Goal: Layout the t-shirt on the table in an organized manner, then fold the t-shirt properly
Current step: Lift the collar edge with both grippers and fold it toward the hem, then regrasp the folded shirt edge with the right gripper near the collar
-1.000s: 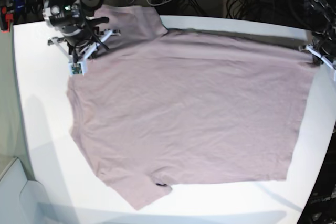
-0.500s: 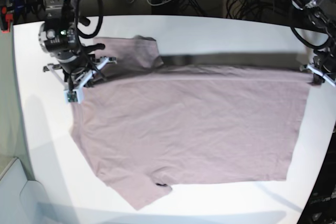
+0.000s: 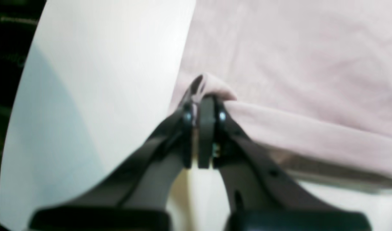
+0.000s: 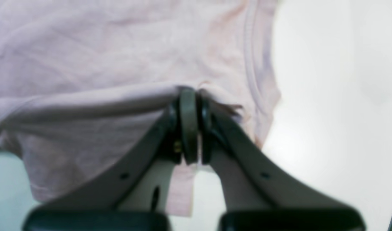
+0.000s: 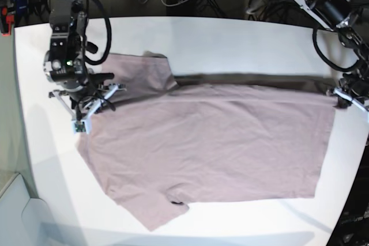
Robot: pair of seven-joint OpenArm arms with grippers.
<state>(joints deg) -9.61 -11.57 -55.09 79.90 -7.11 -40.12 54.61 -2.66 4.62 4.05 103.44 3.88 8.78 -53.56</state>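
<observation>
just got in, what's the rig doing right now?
Both arms are working the t-shirt on the table. The left end effector and the right end effector are each shut on the shirt's far edge, one at each end, holding it raised in a taut line. The near part lies flat. No fold is finished yet.

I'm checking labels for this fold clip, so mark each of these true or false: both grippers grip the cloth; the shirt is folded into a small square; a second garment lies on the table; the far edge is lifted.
1. Both grippers grip the dusty mauve cotton t-shirt: true; left gripper and right gripper are shut on it.
2. Folded into a small square: false; mostly spread flat.
3. Second garment on the glossy white table: false; only one.
4. Far edge lifted: true.
</observation>
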